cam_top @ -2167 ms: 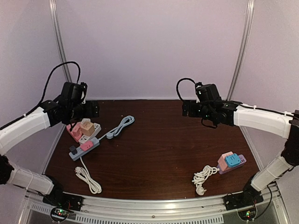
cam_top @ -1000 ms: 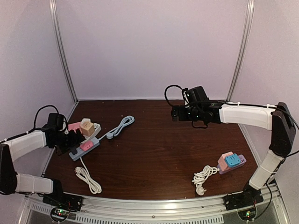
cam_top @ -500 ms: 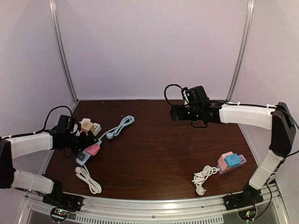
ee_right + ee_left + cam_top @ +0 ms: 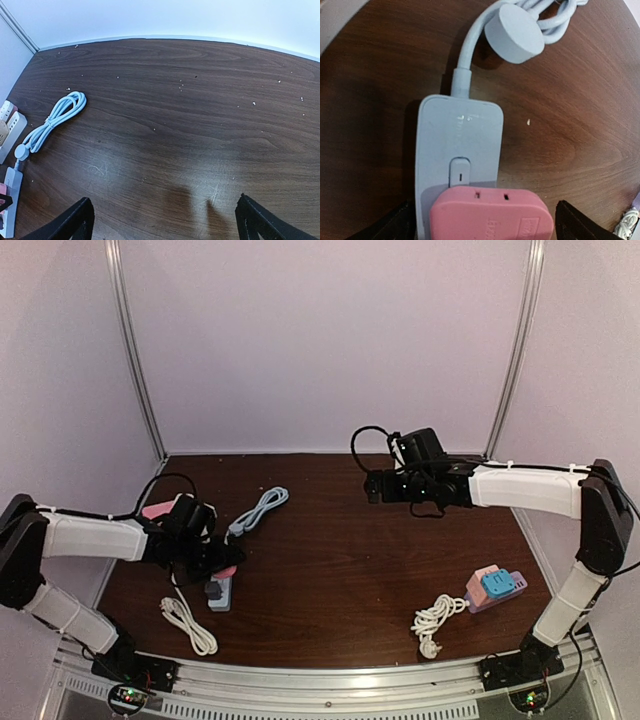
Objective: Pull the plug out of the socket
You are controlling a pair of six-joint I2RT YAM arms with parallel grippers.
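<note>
Faint raised lettering shows on the pink rectangular plastic plug (image 4: 492,215) and on the pale grey plastic power strip (image 4: 459,145), but none of it can be read. The plug sits pushed into the strip, which lies flat at the left front of the dark brown wood-grain counter (image 4: 340,570). The left pincer (image 4: 482,226) is spread wide, its black fingers (image 4: 395,227) standing either side of plug and strip; whether they touch cannot be told. The right pincer (image 4: 167,220) is likewise spread wide and grips nothing, hanging above bare counter towards the back. A coiled pale blue cable (image 4: 258,512) lies just behind the strip. At the right front, a lilac power strip with pink and blue adapters (image 4: 493,588) lies beside a coiled white cord (image 4: 433,620). Pale lilac walls (image 4: 330,340) and metal corner posts (image 4: 135,350) enclose the counter, which is dotted with pale specks.
</note>
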